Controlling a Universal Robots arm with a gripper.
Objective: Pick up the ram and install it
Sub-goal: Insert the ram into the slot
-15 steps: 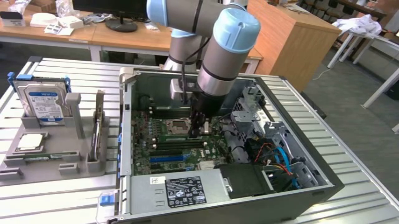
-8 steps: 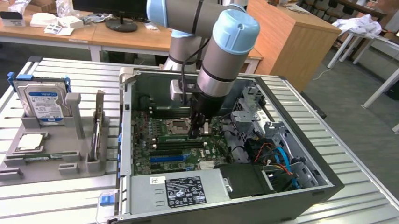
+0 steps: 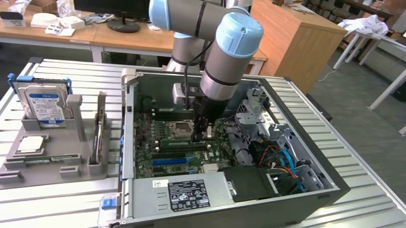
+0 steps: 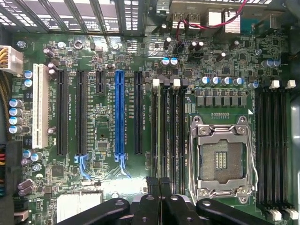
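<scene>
One black hand, fingers closed together, stands low in the middle of the exterior frame, inside the open grey computer case. Just under its tips the thin green ram stick stands in a black slot beside the silver CPU socket; whether they pinch it I cannot tell. Picking seems done, full seating unsure.

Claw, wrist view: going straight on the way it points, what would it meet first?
Probably the ram, the green stick seated upright beside the CPU socket. The claw sits over its end; the gap between them is unclear.
</scene>
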